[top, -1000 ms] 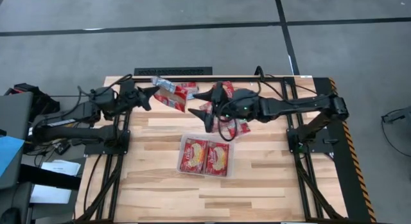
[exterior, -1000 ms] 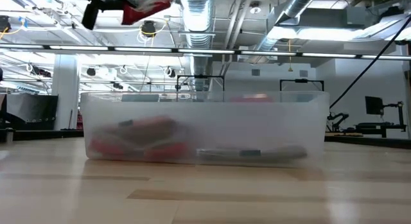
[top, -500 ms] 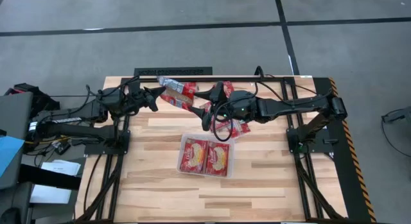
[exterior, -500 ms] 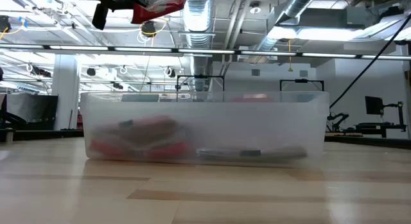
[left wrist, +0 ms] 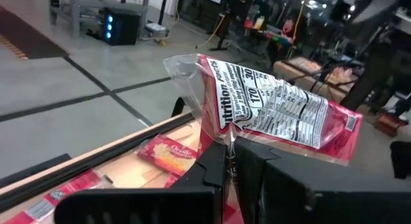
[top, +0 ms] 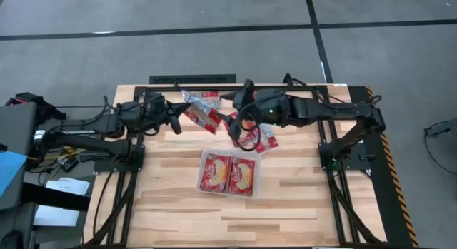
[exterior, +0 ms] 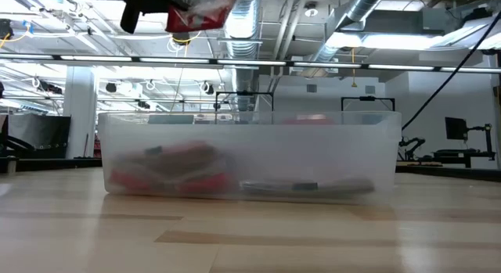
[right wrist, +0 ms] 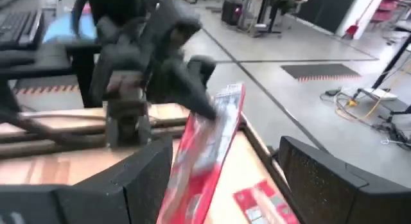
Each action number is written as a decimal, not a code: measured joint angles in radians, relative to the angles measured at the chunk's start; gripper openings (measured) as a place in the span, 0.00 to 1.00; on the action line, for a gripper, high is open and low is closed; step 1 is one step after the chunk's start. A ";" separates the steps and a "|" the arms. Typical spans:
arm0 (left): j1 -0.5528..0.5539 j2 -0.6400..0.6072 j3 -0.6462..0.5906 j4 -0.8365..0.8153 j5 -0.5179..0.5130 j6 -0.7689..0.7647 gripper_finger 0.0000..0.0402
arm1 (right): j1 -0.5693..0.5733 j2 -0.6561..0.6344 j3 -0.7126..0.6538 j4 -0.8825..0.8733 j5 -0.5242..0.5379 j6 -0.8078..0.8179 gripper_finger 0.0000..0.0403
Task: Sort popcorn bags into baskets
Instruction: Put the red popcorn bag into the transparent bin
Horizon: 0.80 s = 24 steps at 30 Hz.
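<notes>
My left gripper (top: 173, 115) is shut on a red popcorn bag (top: 201, 112), carried high over the far middle of the table. In the left wrist view the bag (left wrist: 273, 105) shows its white nutrition panel. In the low view the gripper (exterior: 149, 2) and bag (exterior: 200, 10) sit at the top edge. My right gripper (top: 232, 115) is open and faces the bag from the right. In the right wrist view the bag (right wrist: 207, 147) stands between its wide-spread fingers, apart from them. The clear tray (top: 202, 179) rests on the table with two bags lying flat inside. My left gripper pinches the bag between its two fingers (left wrist: 215, 167) at one long edge (left wrist: 232, 139). It comes about level from the table's left. The bag is lifted clear of the table and sticks out beyond the fingertips toward my right gripper.
Loose bags (top: 261, 140) lie flat at the far edge (top: 208, 96) and under my right gripper; two more show in the left wrist view (left wrist: 170, 153). In the low view the tray's wall (exterior: 250, 152) stands in front. Bare wood lies near the tray's near side (top: 235, 217).
My left gripper has carried the bag toward the table's right, closer to my right gripper, still shut on it and still lifted clear. My right arm has shifted a little toward the far edge, its fingers staying open.
</notes>
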 joint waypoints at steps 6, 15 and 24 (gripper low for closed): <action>-0.030 0.073 0.000 0.038 -0.026 0.012 0.00 | -0.022 0.073 0.054 -0.056 -0.017 0.040 0.77; -0.091 0.112 0.000 0.113 -0.064 0.054 0.00 | -0.052 0.124 0.051 -0.136 -0.049 0.071 0.77; -0.116 0.112 0.000 0.115 -0.072 0.054 0.00 | -0.080 0.122 0.051 -0.159 -0.155 0.108 0.73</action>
